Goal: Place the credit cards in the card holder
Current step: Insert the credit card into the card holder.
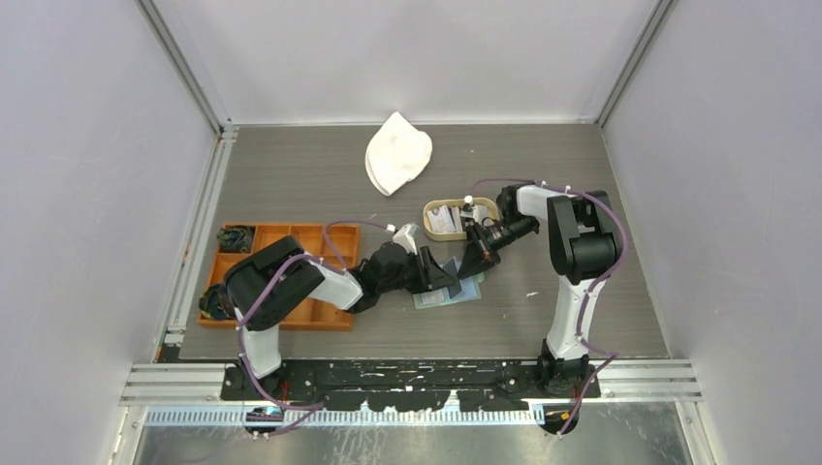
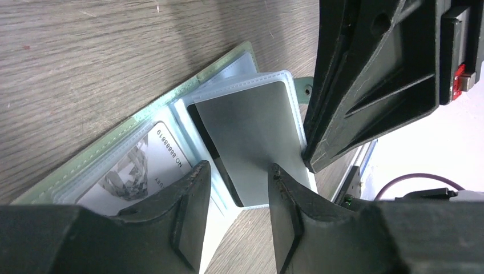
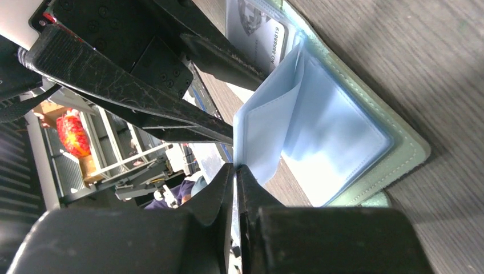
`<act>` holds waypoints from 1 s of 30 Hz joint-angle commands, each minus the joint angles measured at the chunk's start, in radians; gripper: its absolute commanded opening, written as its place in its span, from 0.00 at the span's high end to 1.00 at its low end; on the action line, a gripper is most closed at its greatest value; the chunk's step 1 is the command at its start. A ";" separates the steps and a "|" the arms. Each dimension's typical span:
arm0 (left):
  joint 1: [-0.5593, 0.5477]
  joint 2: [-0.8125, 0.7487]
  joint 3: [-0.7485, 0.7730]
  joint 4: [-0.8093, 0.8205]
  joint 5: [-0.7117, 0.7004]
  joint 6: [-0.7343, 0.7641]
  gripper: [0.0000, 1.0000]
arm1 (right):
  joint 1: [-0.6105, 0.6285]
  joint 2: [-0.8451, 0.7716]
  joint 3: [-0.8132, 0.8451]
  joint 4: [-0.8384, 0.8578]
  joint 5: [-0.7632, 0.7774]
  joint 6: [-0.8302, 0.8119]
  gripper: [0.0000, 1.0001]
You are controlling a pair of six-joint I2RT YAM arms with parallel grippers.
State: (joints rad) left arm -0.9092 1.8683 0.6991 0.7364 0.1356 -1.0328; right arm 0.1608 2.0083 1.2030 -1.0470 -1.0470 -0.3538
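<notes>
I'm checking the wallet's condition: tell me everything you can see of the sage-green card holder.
The card holder is a sage-green stitched bifold lying open on the table. Clear plastic pocket leaves fan from its spine. One flat pocket holds a printed card; a raised leaf holds a grey card. The right gripper pinches a raised leaf's edge; the left gripper, open, straddles the grey card's end.

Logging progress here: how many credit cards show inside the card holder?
2. A printed card lies in a flat sleeve of the card holder, and a grey card sits in the lifted sleeve. More may be hidden behind other sleeves.
</notes>
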 commanded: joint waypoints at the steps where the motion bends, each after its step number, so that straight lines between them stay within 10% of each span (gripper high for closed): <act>1: 0.008 -0.006 -0.050 0.099 0.000 -0.002 0.56 | 0.007 0.004 0.034 -0.048 -0.051 -0.033 0.88; 30: 0.023 -0.032 -0.177 0.383 0.031 -0.029 0.41 | 0.058 0.060 0.078 -0.124 -0.105 -0.128 0.79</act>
State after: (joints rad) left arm -0.8894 1.8679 0.5407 1.0435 0.1692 -1.0672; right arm 0.1967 2.0823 1.2495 -1.1503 -1.1206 -0.4572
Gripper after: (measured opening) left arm 0.588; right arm 0.206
